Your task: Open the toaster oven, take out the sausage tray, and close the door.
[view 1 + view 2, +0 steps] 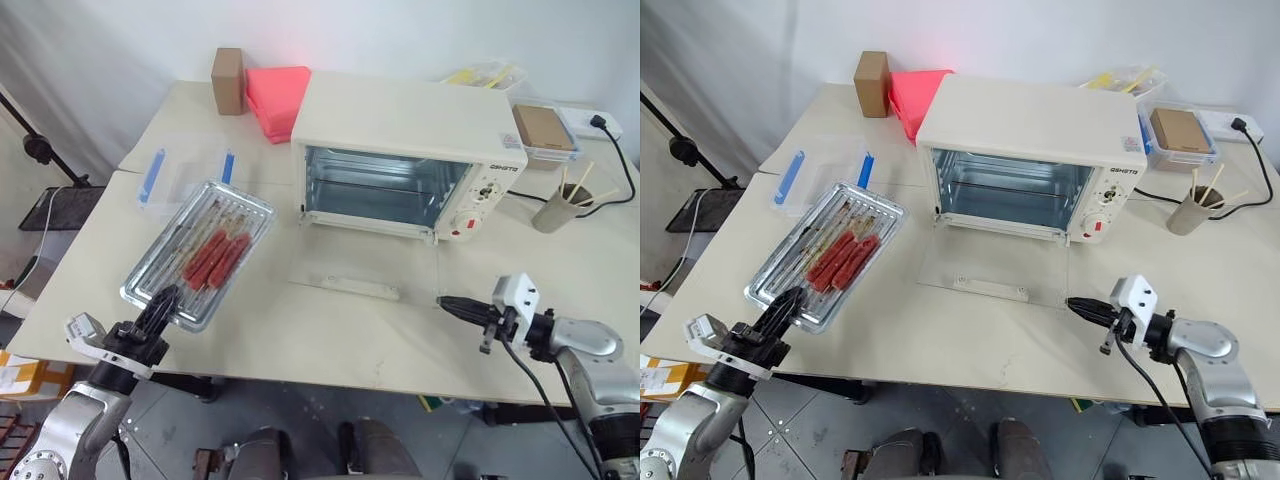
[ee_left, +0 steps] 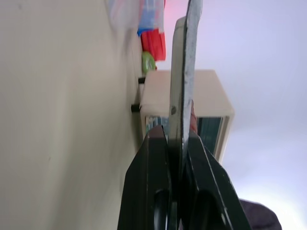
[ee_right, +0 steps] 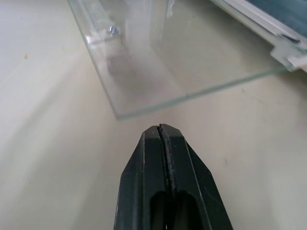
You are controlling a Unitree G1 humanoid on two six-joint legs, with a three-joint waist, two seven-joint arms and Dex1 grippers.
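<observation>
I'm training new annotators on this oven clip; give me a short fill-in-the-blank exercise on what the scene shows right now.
1. The door of the toaster oven lies ____ flat on the table.
2. The left gripper is shut on the rim of the ____.
3. The right gripper is shut and holds ____.
4. Inside, the toaster oven is ____.

Missing words: open; sausage tray; nothing; empty

left hand (image 1: pixel 165 300): fingers clamped, gripping | right hand (image 1: pixel 447 301): fingers pressed together, empty
</observation>
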